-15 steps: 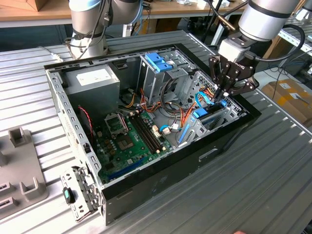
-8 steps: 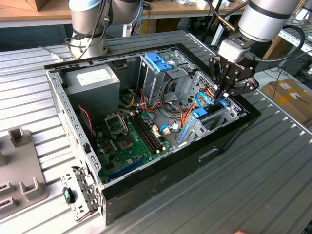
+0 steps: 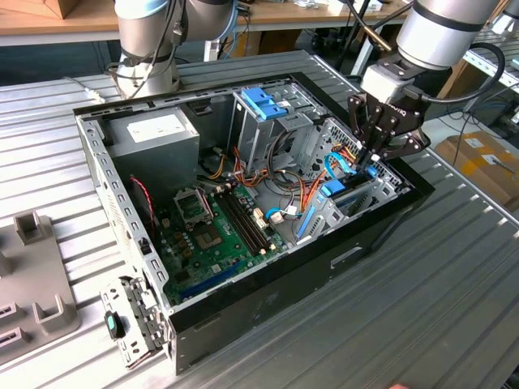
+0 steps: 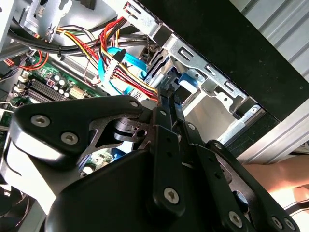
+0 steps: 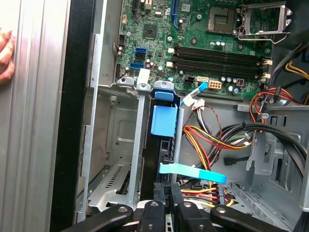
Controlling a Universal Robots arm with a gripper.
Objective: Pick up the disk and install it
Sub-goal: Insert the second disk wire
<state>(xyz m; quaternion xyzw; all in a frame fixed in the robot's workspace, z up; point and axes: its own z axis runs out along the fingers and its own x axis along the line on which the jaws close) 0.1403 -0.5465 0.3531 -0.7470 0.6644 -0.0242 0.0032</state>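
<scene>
The gripper (image 3: 371, 156) hangs over the drive cage (image 3: 357, 194) at the front corner of the open computer case (image 3: 243, 316), on the exterior view's right. Its fingers (image 4: 170, 104) are pressed close together, tips down at the top edge of the disk (image 5: 157, 145), which stands on edge in a slot of the cage, its light blue rail (image 5: 163, 121) facing up; whether the tips actually pinch the disk is hard to say. Crowding the spot are a flat blue cable (image 5: 193, 170) and a bundle of red, yellow and black wires (image 5: 212, 140) just beside the slot. The green motherboard (image 3: 215, 231) lies on the case floor, with the grey power supply (image 3: 154, 134) and a blue latch (image 3: 263, 104) further back. A person's hand (image 5: 6, 55) rests on the ribbed table (image 3: 422, 308) outside the case.
</scene>
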